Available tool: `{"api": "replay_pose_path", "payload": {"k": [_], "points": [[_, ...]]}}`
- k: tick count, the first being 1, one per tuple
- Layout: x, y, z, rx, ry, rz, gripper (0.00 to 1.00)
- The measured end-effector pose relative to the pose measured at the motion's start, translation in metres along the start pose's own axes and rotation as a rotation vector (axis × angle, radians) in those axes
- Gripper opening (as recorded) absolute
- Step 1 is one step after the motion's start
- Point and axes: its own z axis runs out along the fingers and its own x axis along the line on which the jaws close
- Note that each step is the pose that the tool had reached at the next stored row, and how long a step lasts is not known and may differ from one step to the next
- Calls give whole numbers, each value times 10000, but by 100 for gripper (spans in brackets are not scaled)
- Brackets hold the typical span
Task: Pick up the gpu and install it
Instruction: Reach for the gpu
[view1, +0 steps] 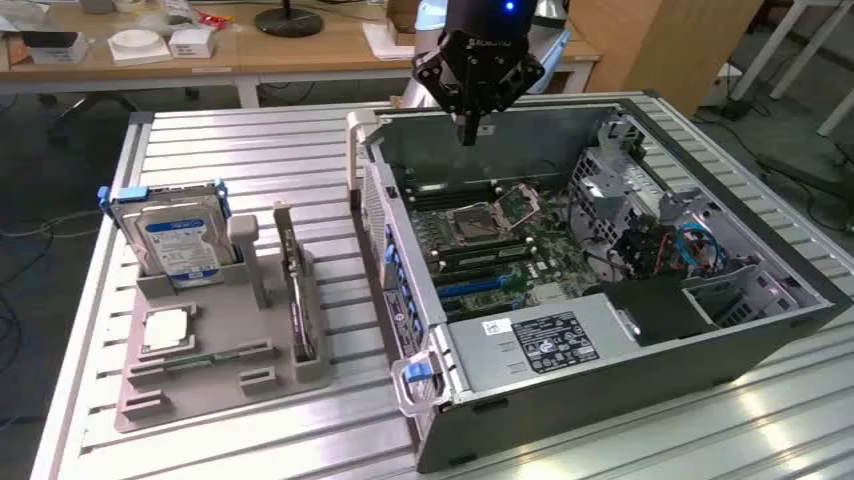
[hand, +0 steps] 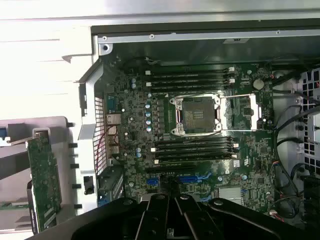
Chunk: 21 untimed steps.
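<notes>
The gpu (view1: 298, 300) stands on edge in a grey holder (view1: 214, 385) on the table, at the exterior view's left, its silver bracket at the far end. The wrist view catches it as a green board (hand: 44, 175) beside the case. My gripper (view1: 467, 135) hangs shut and empty above the far end of the open computer case (view1: 587, 395), well apart from the gpu. Its dark fingers (hand: 156, 220) are pressed together over the motherboard (hand: 200, 125), near the blue slots (hand: 192, 178).
The holder also carries a hard drive (view1: 174, 240) with a blue-and-white label, a processor chip (view1: 167, 328) and a memory stick (view1: 200, 358). Inside the case are the open processor socket (view1: 487, 215), cables (view1: 667, 245) and a power supply (view1: 561, 340). A wooden desk (view1: 294, 50) stands behind.
</notes>
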Motion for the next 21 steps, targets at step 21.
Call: {"api": "replay_pose_path", "payload": {"k": [21], "points": [[92, -7, -2, 0, 0, 0, 10]]}}
